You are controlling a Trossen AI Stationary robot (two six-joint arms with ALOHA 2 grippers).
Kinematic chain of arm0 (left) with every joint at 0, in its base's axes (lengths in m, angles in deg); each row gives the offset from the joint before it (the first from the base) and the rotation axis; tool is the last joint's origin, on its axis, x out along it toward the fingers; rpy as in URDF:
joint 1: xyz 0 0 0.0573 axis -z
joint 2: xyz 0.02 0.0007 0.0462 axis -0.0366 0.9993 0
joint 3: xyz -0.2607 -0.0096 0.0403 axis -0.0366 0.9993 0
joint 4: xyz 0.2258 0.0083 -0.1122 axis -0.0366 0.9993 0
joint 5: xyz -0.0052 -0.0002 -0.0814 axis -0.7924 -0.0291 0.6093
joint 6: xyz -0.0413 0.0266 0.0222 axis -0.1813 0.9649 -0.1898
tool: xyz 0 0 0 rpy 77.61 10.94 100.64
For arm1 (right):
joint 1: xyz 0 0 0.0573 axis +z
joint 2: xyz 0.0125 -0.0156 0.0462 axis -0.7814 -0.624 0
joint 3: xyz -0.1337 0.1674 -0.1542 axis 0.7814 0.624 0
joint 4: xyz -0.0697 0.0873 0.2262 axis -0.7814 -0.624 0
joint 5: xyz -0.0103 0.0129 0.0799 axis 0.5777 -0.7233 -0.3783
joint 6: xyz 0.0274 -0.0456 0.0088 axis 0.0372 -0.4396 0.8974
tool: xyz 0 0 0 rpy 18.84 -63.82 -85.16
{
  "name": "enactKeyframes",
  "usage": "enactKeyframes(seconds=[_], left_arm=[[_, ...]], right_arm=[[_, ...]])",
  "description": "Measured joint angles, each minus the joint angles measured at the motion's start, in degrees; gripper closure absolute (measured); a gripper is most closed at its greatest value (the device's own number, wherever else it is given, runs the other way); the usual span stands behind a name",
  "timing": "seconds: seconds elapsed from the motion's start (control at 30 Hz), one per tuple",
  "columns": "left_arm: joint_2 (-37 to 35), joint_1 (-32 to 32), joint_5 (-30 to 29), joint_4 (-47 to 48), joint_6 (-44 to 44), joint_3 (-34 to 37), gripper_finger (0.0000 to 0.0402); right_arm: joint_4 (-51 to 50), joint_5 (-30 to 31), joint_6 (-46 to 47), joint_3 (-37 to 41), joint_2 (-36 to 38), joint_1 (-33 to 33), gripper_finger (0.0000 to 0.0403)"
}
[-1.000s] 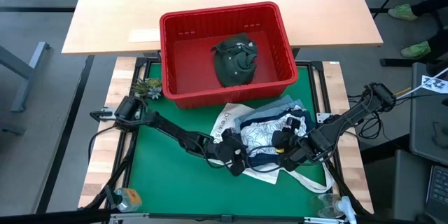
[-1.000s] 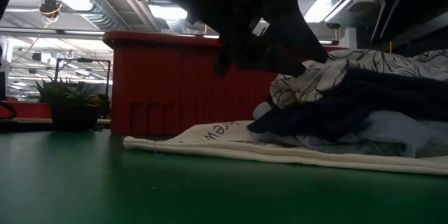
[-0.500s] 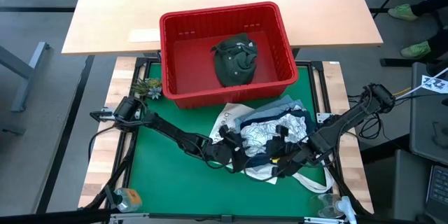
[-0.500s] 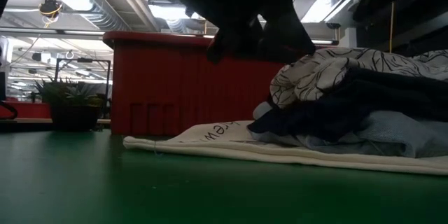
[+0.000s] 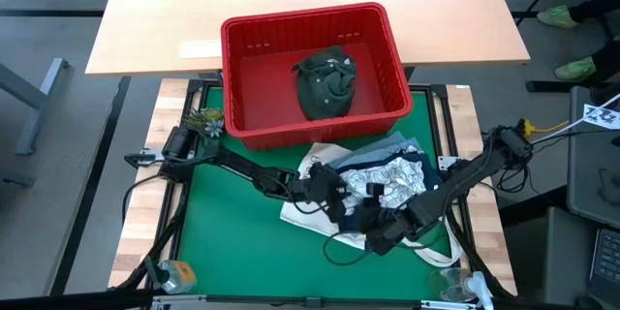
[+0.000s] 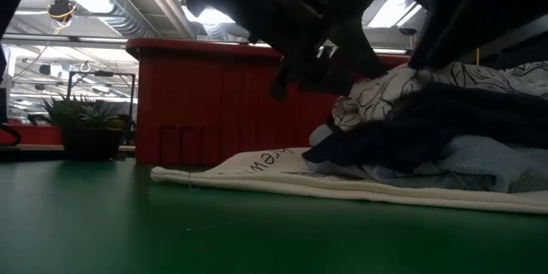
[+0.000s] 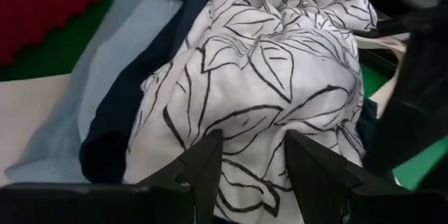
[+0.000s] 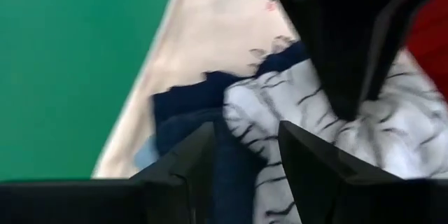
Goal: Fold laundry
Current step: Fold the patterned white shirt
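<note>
Nothing is folded yet: the laundry [image 5: 383, 179] lies heaped beneath the left pincer [image 7: 250, 155] and right pincer [image 8: 246, 148], both close together, empty.

Evenly lit from above in the high view, with only soft shadows beside the red basket [image 5: 310, 68]. Strongly backlit at table height: ceiling strip lights glaring above the basket, arms reduced to black silhouettes in front of it. Sharp on the leaf-print garment [image 7: 280, 98] from the left wrist; heavily motion-blurred from the right wrist.
</note>
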Motion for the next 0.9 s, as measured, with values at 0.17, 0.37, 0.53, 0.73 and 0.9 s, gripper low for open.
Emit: enactKeyframes(seconds=[0.17,0.37,0.53,0.73,0.9], left_arm=[[0.00,-1.43,3.82,0.08,0.00,0.00,0.0250],[0.00,-1.95,4.41,0.10,0.00,0.00,0.0250],[-0.02,-2.11,4.59,0.13,0.00,0.00,0.0250],[-0.04,-2.39,4.59,0.13,0.02,0.00,0.0250],[-0.08,-3.15,4.63,0.11,0.00,0.00,0.0250]], right_arm=[[-0.10,7.00,0.00,0.00,-2.06,-0.02,0.0244],[-0.57,6.21,-0.02,0.00,-4.42,-0.02,0.0244],[-0.46,6.83,-0.01,0.00,-5.75,-0.02,0.0244],[-0.44,9.29,0.00,0.00,-6.58,-0.02,0.0277],[-0.44,9.48,-0.01,0.00,-6.58,-0.02,0.0377]])
